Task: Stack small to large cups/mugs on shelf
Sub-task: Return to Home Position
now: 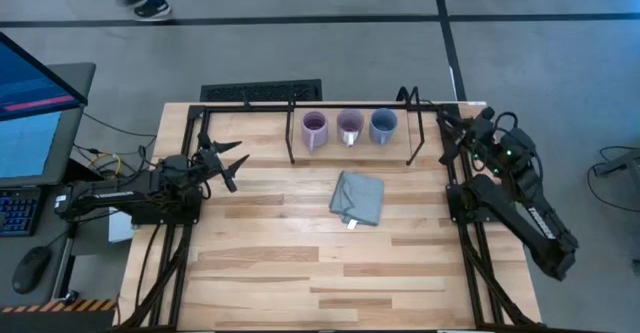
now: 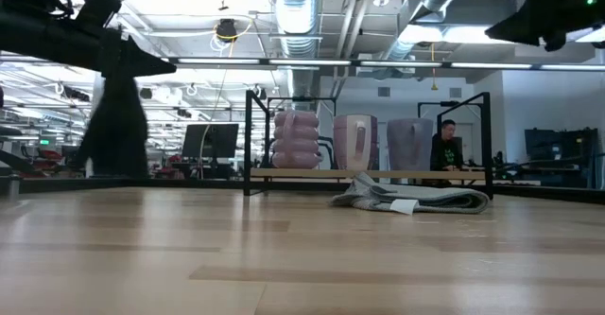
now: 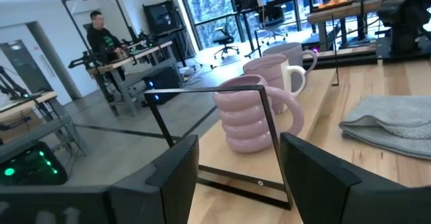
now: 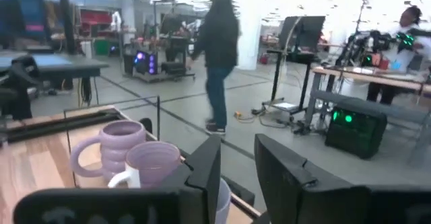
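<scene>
A low black shelf (image 3: pixel 260 182) of thin metal rods stood at the 12 o'clock edge of the pale wooden plank table (image 1: pixel 300 263). Within its frame, three handled mugs stood upright in a row, mouths up and each just beside its neighbour. The deeper purple ribbed mug (image 1: pixel 315 129) was at the 9 o'clock end. The pale lavender mug with a white handle (image 1: pixel 350 126) was in the middle. The blue-grey mug (image 1: pixel 383 125) was at the 3 o'clock end.

A grey folded cloth (image 1: pixel 358 198) lay near the table's centre, at 6 o'clock from the shelf and apart from it.

The left gripper (image 1: pixel 235 165) hung at the table's 9 o'clock side, well apart from the mugs and pointing toward 3 o'clock. Its fingers were half open and released, with nothing between them.

The right gripper (image 1: pixel 448 138) sat near the 2 o'clock corner, just beside the shelf's 3 o'clock end. Its fingers were parted by a narrow gap and gripped nothing.

Beyond the table, a person in a dark top (image 4: pixel 219 56) was mid-stride on the grey floor. Another person (image 2: pixel 444 145) sat at a distant bench.
</scene>
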Controlling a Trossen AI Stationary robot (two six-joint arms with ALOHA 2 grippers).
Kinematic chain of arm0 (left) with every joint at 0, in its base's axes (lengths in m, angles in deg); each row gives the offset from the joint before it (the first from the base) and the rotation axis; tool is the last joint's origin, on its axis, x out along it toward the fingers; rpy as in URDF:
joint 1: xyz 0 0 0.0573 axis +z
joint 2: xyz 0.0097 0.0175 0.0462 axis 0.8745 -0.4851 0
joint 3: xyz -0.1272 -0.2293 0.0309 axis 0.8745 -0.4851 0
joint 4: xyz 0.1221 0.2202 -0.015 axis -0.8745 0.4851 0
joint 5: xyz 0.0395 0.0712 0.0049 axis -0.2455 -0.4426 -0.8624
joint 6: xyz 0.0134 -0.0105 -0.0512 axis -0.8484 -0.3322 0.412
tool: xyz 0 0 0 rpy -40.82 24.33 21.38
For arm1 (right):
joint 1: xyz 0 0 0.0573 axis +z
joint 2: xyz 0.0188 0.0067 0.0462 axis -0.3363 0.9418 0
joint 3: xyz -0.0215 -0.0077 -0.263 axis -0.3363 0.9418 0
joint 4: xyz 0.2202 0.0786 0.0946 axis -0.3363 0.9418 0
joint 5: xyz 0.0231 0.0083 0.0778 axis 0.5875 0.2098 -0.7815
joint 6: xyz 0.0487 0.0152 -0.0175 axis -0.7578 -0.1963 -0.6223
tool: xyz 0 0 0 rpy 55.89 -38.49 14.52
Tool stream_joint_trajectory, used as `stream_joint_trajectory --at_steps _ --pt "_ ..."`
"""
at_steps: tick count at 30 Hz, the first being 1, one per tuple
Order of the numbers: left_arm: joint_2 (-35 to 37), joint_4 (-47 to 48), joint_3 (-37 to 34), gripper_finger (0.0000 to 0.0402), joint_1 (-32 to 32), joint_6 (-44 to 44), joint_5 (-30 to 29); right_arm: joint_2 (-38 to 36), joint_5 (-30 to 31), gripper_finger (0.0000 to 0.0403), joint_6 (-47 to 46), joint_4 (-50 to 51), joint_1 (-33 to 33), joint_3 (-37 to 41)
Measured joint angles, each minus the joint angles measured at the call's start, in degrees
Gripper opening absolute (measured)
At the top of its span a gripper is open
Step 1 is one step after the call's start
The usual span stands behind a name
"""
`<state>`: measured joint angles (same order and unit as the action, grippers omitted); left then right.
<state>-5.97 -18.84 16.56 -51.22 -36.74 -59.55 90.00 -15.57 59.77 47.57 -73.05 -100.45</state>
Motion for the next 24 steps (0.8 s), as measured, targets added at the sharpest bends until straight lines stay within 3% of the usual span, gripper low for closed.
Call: stream_joint_trajectory --at_steps 9,24 --pt "0.0 0.1 0.0 0.0199 0.0 0.0 -0.1 -4.8 4.5 0.0114 -3.2 0.0 0.0 5.6" --pt "0.0 0.7 -1.9 0.0199 0.0 0.6 -0.3 -4.8 9.1 0.0114 -4.4 -15.6 0.0 19.2"
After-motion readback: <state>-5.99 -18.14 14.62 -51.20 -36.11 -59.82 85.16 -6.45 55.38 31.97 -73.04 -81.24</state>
